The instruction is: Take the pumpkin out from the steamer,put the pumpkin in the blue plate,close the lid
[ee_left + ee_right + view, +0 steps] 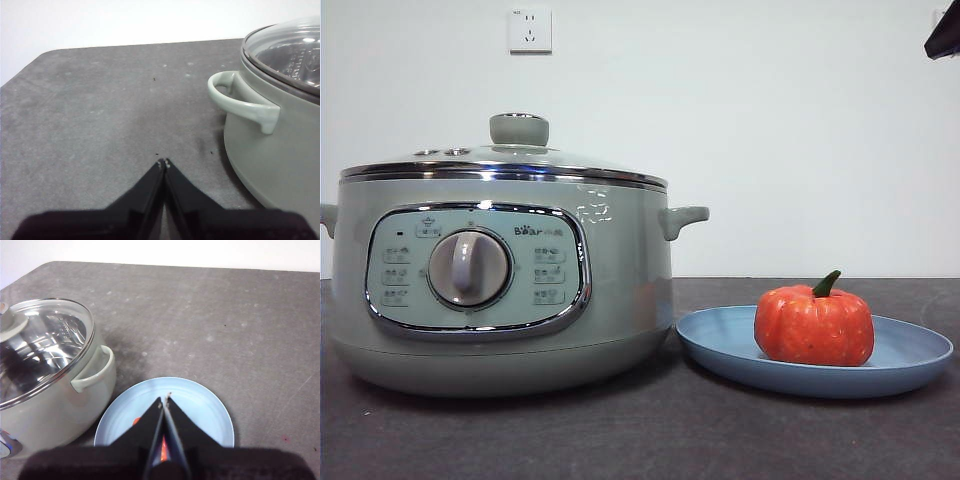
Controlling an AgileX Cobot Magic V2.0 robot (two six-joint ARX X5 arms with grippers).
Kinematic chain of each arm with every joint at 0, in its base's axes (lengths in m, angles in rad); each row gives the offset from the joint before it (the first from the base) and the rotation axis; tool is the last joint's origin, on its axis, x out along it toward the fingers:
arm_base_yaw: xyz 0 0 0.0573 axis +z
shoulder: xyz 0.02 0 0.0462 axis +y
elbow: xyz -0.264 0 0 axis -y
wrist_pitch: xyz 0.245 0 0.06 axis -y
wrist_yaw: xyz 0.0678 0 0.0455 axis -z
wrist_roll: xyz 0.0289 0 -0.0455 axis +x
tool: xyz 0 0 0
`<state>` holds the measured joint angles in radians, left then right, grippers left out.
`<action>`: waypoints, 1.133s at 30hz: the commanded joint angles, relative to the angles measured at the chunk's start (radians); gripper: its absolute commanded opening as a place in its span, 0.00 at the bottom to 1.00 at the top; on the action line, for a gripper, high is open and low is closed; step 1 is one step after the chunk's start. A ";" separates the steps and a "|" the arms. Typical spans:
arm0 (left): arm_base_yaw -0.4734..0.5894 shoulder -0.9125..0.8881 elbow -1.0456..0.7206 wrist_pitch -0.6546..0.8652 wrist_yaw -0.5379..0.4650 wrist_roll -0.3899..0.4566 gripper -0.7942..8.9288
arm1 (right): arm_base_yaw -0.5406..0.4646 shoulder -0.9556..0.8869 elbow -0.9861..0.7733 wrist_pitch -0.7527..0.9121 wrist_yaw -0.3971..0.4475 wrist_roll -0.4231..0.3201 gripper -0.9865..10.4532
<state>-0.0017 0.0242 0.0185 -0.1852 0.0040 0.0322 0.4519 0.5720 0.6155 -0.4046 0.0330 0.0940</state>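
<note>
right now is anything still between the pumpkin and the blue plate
Nothing visible. The pumpkin already sits in the blue plate, beside the steamer, whose lid is on. The right hand is shut above the plate; the left hand is shut over bare table on the steamer's other side.

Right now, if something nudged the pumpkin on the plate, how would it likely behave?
The pumpkin looks round and ribbed, so it would probably rock or roll. The plate has only a low rim, which might not stop it. It sits near the middle, so a light nudge likely keeps it aboard.
</note>
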 commanded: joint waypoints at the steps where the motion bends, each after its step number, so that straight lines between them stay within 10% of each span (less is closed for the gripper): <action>1: 0.003 -0.001 -0.013 -0.004 0.001 -0.010 0.08 | 0.000 -0.001 -0.006 0.003 -0.001 0.009 0.07; 20: 0.003 -0.001 -0.013 -0.004 0.000 -0.010 0.08 | 0.000 -0.001 -0.006 0.002 0.000 0.007 0.07; 25: 0.003 -0.001 -0.013 -0.004 0.000 -0.010 0.08 | -0.003 -0.036 -0.006 -0.108 0.003 -0.090 0.07; 34: 0.003 -0.001 -0.013 -0.004 0.001 -0.010 0.08 | -0.294 -0.309 -0.080 -0.087 -0.044 -0.151 0.07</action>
<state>-0.0017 0.0246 0.0185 -0.1852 0.0036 0.0322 0.1867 0.2836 0.5617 -0.5232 -0.0025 -0.0322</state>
